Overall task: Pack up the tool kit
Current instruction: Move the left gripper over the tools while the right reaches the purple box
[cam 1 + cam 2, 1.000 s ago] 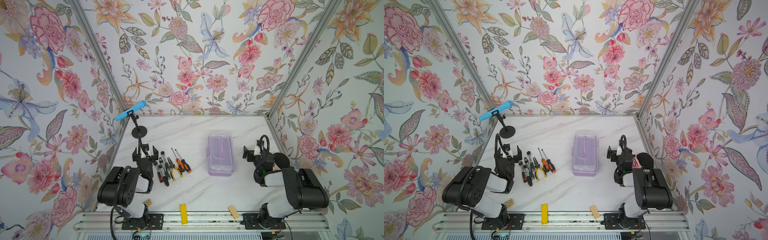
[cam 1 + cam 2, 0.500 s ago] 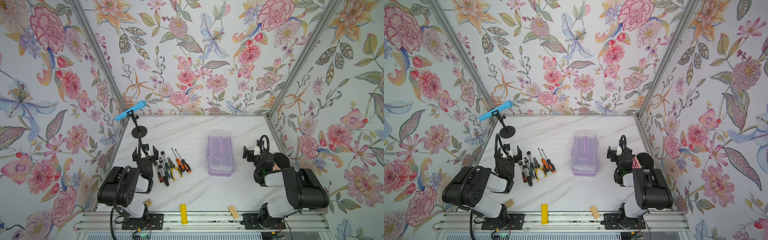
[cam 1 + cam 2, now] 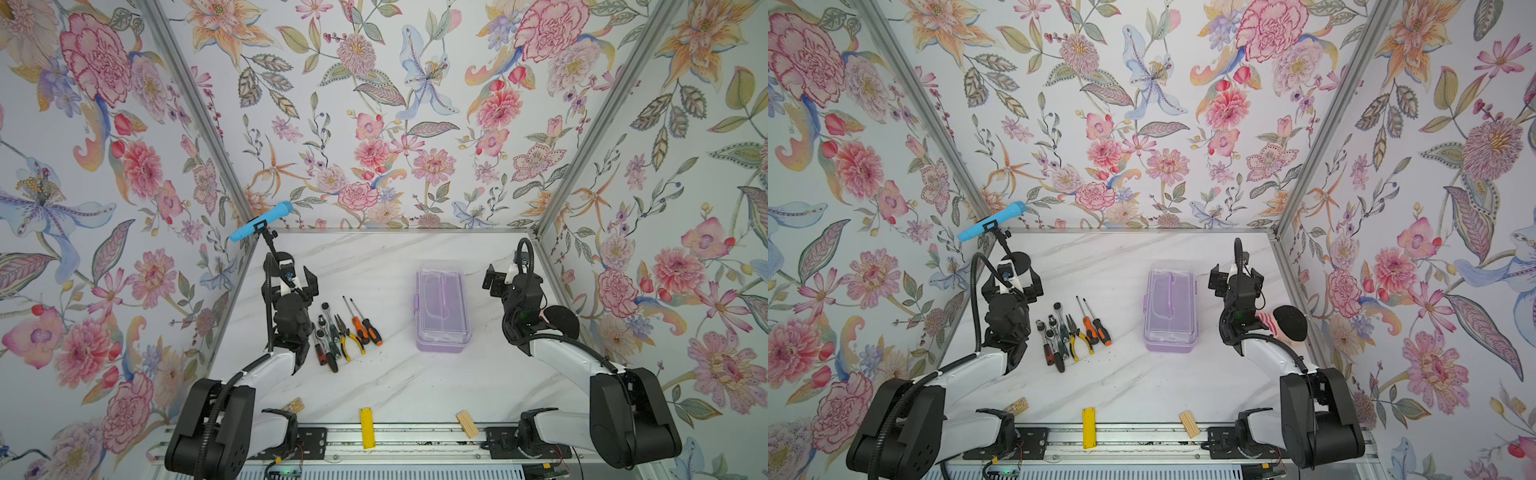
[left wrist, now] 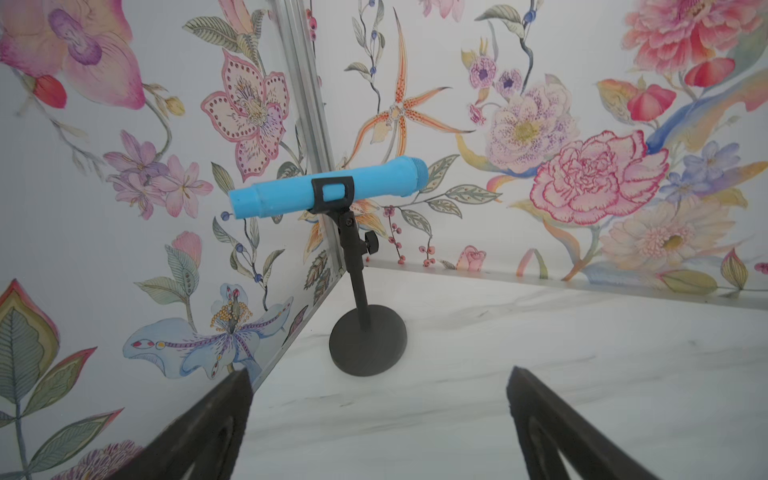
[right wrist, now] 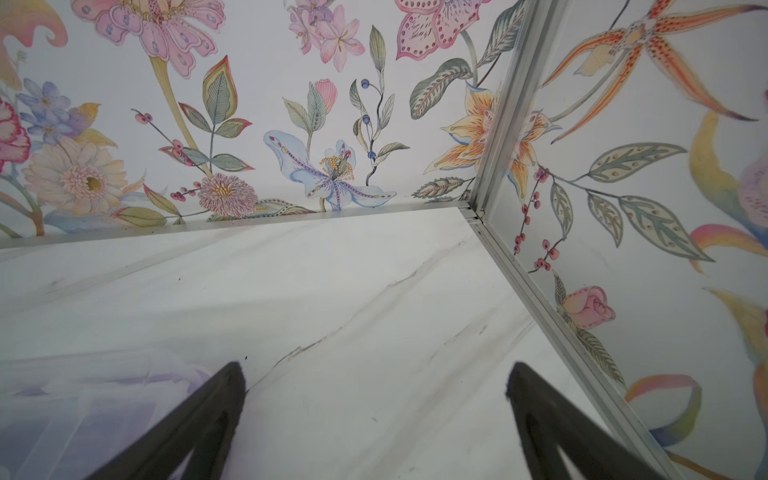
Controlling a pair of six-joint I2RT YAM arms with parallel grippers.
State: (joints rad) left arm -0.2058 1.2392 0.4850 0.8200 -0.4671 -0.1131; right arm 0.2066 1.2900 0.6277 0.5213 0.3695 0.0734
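The tool kit case, lilac with a clear lid and a purple handle, lies closed right of the table's middle. Left of it the loose tools lie in a row: two orange-black screwdrivers, yellow-handled pliers and ratchets with sockets. My left gripper hovers open just left of the tools, with nothing between its fingers. My right gripper stands open and empty right of the case. A blurred lilac corner of the case shows in the right wrist view.
A blue microphone on a black stand occupies the back left corner. Along the front edge lie a flat yellow bar, a wooden block and a small tan piece. A black and pink soft object sits by the right wall.
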